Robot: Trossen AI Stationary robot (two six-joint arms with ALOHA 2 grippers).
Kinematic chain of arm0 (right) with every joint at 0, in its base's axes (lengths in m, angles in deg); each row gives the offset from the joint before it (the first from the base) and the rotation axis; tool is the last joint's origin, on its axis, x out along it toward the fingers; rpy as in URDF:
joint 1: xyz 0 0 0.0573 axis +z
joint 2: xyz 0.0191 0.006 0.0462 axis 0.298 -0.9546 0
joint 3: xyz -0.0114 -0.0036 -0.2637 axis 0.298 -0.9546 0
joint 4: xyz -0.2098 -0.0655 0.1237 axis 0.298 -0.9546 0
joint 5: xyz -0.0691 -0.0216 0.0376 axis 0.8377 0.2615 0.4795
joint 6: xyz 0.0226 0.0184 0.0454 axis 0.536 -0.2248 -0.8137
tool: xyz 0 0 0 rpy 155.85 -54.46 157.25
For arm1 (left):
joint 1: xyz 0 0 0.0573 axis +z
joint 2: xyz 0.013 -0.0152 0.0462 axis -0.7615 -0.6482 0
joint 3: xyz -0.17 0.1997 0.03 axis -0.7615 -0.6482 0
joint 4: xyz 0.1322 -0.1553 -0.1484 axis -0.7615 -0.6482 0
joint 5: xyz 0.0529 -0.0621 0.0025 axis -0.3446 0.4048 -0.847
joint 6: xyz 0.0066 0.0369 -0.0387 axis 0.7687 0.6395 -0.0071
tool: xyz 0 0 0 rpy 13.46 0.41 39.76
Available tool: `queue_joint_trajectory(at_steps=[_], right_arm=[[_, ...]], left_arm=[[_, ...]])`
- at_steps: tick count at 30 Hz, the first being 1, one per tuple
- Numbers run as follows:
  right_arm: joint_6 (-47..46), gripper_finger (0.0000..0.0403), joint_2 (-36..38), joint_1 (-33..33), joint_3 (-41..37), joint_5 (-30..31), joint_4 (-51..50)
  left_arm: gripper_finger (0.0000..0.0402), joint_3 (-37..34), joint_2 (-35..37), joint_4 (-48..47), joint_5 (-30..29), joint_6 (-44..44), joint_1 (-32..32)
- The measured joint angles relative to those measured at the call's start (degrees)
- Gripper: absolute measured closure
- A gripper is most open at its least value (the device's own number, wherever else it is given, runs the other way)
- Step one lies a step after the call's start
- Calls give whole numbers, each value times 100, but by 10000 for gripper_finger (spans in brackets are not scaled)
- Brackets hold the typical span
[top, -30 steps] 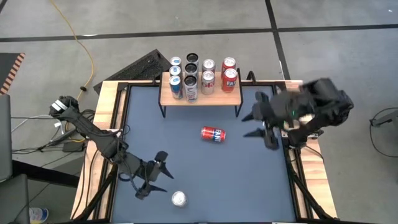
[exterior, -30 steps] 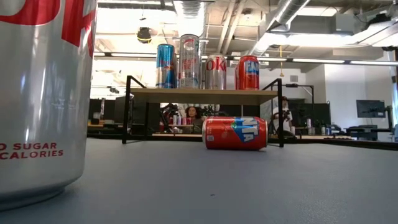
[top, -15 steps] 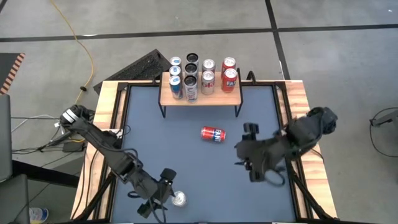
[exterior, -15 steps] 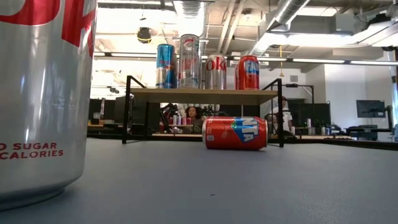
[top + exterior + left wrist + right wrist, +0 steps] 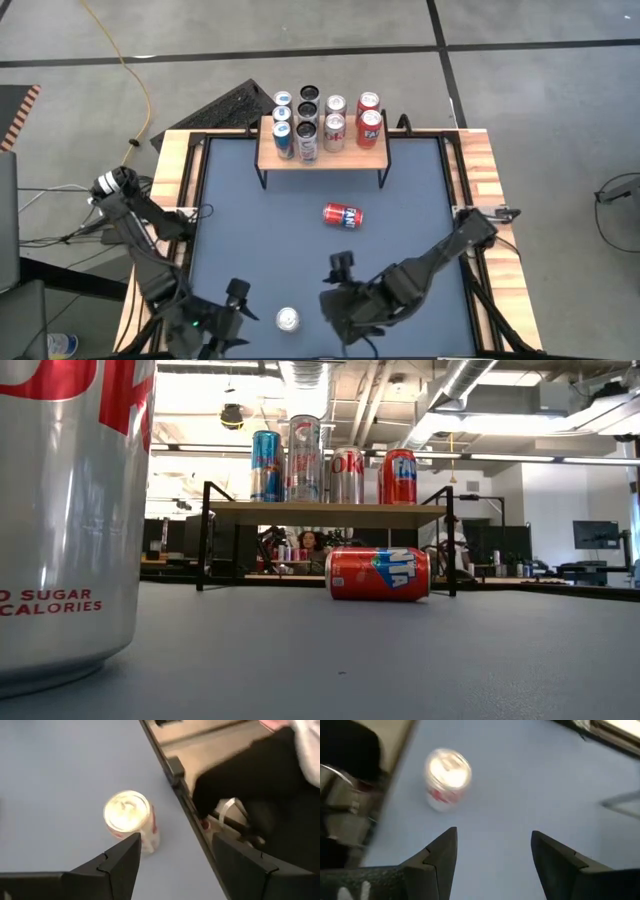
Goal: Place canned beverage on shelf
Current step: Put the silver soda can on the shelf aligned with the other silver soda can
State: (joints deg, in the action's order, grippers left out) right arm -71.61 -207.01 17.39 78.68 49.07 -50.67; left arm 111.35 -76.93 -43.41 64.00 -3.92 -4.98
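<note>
Two grippers flanked one upright silver can with red lettering (image 5: 288,319) at the table's near edge, and neither touched it. The left gripper (image 5: 236,318) stood just beside the can on one side with its dark fingers (image 5: 117,870) apart and nothing between them. The right gripper (image 5: 338,300) stood near the can on the other side, jaws likewise apart and empty. Both wrist views looked down on the can's bright lid, which suggested that either arm was lining up for a grasp from above or from the side.

The silver can stood close to the black frame edge of the dark blue table (image 5: 400,200), so room on that side was tight; open surface lay toward the centre. A red can lying on its side (image 5: 342,215) rested mid-table, well apart from both grippers.

The low shelf with a light wooden top and thin black legs (image 5: 372,160) stood at the far edge, holding several upright cans (image 5: 322,122). Its bare wood showed chiefly along the front strip, so placement room appeared limited.
</note>
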Motion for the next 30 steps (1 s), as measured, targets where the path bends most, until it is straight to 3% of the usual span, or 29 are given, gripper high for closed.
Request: queue_joint_trajectory(at_steps=[2, 5, 12, 14, 17, 21, 25, 27, 30], right_arm=[[182, 168, -88, -11, 0, -186, 378], [214, 168, -74, 3, 0, -395, 775], [1, 168, -75, 46, 4, -597, 1272], [-166, 168, -75, 67, 7, -653, 1121], [-489, 168, -75, 217, 7, -539, 95], [-1602, 168, 35, 914, -7, 593, -1208], [-3461, 168, 236, 2025, 11, 2454, -2016], [-3979, 168, 168, 2360, -78, 3131, -1759], [-3898, 168, -64, 2500, -411, 3467, -1143]], left_arm=[[166, 0, 0, 48, -428, 2, -188], [167, -300, 4, 607, -557, 121, -321], [167, -1887, -2, 3754, 133, 387, -163], [167, -2164, -2, 4033, 31, 209, -97], [167, -2289, -2, 4115, -141, -165, -31], [167, -2302, -2, 4503, -361, -334, -108], [167, -2297, 0, 5093, -693, -203, -239], [167, -2297, 0, 5156, -936, -232, -292], [167, -2297, 0, 5156, -1297, -317, -358]])
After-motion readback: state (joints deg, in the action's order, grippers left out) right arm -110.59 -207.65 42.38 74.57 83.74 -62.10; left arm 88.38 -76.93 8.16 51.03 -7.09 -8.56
